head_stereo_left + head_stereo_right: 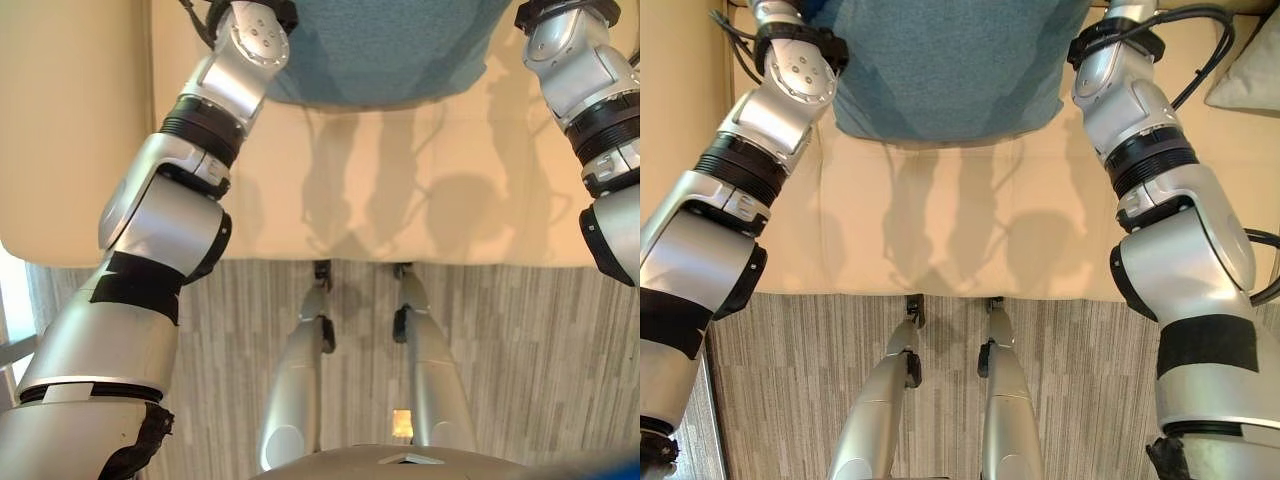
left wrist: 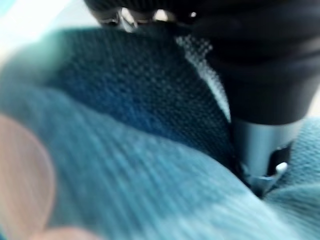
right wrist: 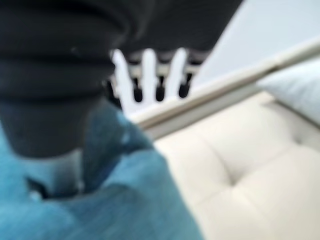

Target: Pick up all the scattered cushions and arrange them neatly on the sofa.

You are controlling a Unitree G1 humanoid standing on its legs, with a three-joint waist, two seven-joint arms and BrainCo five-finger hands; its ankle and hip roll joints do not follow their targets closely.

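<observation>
A blue cushion (image 1: 940, 70) hangs between my two arms over the cream sofa seat (image 1: 970, 220), at the far end of the eye views. In the right wrist view my right hand (image 3: 150, 70) lies along the side of the cushion (image 3: 125, 200), with its fingers straight and its thumb pressed into the fabric. In the left wrist view my left hand (image 2: 250, 65) sits tight against the blue cushion (image 2: 125, 150), whose weave covers most of what lies past the dark cover.
A pale grey cushion (image 1: 1250, 75) lies on the sofa at the far right. The sofa's arm (image 1: 70, 120) rises on the left. Grey striped flooring (image 1: 1090, 380) runs along the sofa's front edge, just below the seat.
</observation>
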